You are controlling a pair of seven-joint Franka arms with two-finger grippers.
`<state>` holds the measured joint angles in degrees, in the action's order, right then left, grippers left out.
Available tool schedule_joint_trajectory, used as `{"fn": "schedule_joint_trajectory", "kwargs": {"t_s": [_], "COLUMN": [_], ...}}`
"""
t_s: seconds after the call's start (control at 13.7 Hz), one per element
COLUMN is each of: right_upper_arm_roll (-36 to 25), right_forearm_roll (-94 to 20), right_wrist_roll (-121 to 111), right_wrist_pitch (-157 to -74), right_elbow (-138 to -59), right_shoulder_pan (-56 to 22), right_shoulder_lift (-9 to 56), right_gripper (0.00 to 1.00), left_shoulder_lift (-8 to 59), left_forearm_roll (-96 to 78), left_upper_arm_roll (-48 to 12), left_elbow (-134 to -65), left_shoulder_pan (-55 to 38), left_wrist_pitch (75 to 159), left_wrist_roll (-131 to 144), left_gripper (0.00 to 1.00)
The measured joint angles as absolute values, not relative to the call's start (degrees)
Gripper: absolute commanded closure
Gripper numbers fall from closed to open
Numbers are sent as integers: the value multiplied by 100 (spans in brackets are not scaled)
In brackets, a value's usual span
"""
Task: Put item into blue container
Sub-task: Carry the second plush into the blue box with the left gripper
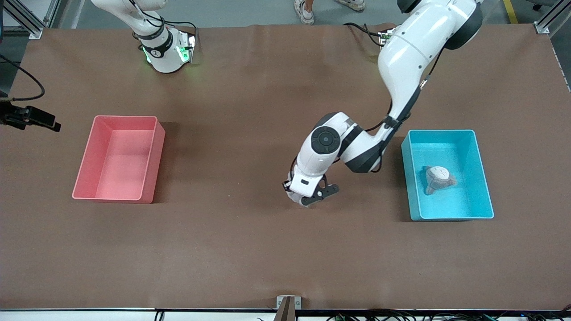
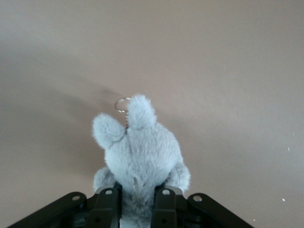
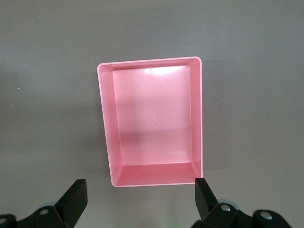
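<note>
A grey plush toy (image 2: 140, 152) with two ears and a metal key ring (image 2: 121, 104) is the item, and my left gripper (image 2: 137, 194) is shut on its body. In the front view that gripper (image 1: 308, 198) is low at the table's middle, between the two bins, and only a bit of the toy (image 1: 292, 196) shows under it. The blue container (image 1: 464, 198) stands toward the left arm's end of the table. A grey and whitish soft toy (image 1: 439, 179) lies in it. My right gripper (image 3: 140, 190) hangs open high over the pink bin, holding nothing.
The pink bin (image 1: 84, 169) of the same shape stands toward the right arm's end of the table and is also seen from above in the right wrist view (image 3: 107, 123). A black device (image 1: 29, 118) juts in at that end's edge.
</note>
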<state>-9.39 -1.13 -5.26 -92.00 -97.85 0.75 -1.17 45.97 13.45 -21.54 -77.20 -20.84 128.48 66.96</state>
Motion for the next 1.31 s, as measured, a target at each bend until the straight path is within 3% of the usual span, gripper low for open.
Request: {"fn": "schedule_joint_trajectory", "kwargs": {"t_s": [0.22,0.73,0.95,1.31], "right_upper_arm_roll": [-947,-921,-915,-870], "right_forearm_roll": [-113,-109,-107,4], "right_wrist_roll": [-526,-582,-655,-728], "right_wrist_pitch": [-9208,-9244,-9230,-9175], "right_elbow": [-9944,-10002,-10003,-10003], "right_shoulder_pan": [91,96,96,95], "right_shoulder_lift": [-371,-460,-476,-489], "right_gripper": [0,0,0,0], "left_shoulder_lift": [3763,1909,1638,1625], "left_forearm_roll": [1345,1345,1345,1345], "left_upper_arm_roll": [-2172,-2240,-2238,-2237], "left_elbow": [-8098,-10115,-10515,-10882], "left_shoulder_pan": [-1671,-85,580,1383], "left_wrist_pitch": [12197,12008,12011,12017], "left_wrist_roll": [6162,3408,1831,-138], "left_gripper": [81,80,75,75]}}
